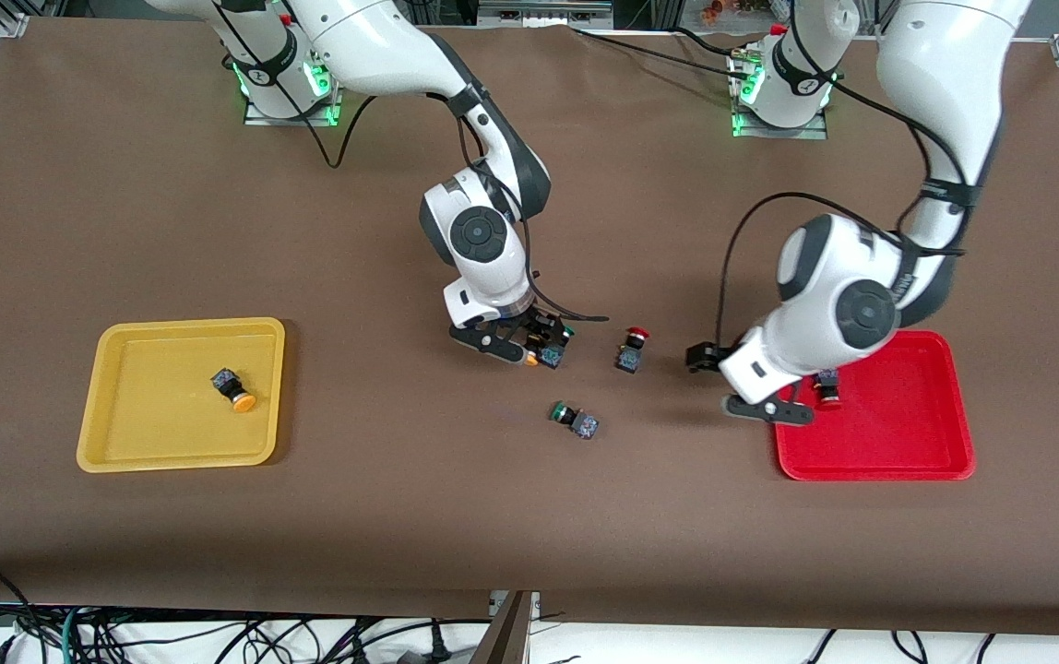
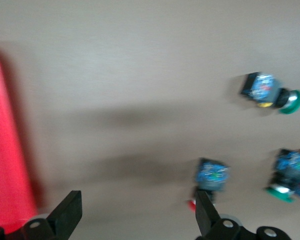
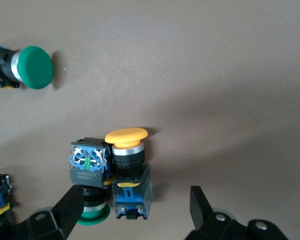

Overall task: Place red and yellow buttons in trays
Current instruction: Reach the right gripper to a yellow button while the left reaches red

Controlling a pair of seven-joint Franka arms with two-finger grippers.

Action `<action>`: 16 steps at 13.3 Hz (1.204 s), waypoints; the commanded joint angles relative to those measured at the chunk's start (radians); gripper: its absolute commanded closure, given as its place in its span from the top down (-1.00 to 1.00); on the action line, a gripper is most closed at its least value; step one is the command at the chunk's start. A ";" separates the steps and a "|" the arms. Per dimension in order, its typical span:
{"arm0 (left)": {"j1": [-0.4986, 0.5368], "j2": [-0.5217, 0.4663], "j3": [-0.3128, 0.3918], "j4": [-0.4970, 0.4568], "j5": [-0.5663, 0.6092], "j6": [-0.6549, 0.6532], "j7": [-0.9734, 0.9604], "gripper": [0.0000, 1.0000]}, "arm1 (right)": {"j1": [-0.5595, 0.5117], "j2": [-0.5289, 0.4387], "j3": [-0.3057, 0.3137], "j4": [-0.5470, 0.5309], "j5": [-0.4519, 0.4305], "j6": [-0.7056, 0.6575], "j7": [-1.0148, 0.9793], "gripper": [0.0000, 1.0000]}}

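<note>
On the yellow tray (image 1: 114, 387) lies one yellow button (image 1: 234, 389). Right hand (image 1: 529, 349), fingers spread, straddles another yellow button (image 3: 129, 170). A red button (image 1: 631, 349) stands between hands. Left hand (image 1: 774, 401), released, hovers at the red tray (image 1: 917, 443) edge, beside a red button (image 1: 828, 387) in it.

- Right arm reaches from its base to mid-table, wrist bent down, forearm steeply inclined.
- Right gripper (image 1: 529, 349) low over the table top, fingers (image 3: 70, 210) spread wide, pointing down, nothing clamped between them.
- Left arm folded at the elbow, wrist tilted toward the table middle.
- Left gripper (image 1: 760, 398) hovering well above the table, fingers (image 2: 65, 217) wide apart and empty.
</note>
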 commanded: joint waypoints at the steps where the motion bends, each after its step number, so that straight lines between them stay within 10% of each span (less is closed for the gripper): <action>1: -0.088 0.044 0.015 0.007 0.003 0.072 -0.163 1.00 | 0.023 0.024 -0.011 0.024 0.021 0.023 0.019 0.75; 4: -0.156 0.098 0.019 0.006 0.133 0.139 -0.336 1.00 | 0.038 0.041 -0.011 0.022 0.020 0.035 0.036 0.62; 10: -0.169 0.116 0.016 0.006 0.190 0.152 -0.383 1.00 | 0.036 0.032 -0.011 0.013 0.017 0.043 -0.010 -0.96; 16: -0.173 0.119 0.016 0.010 0.189 0.153 -0.388 1.00 | 0.014 -0.016 -0.048 0.022 0.011 -0.099 -0.131 -1.00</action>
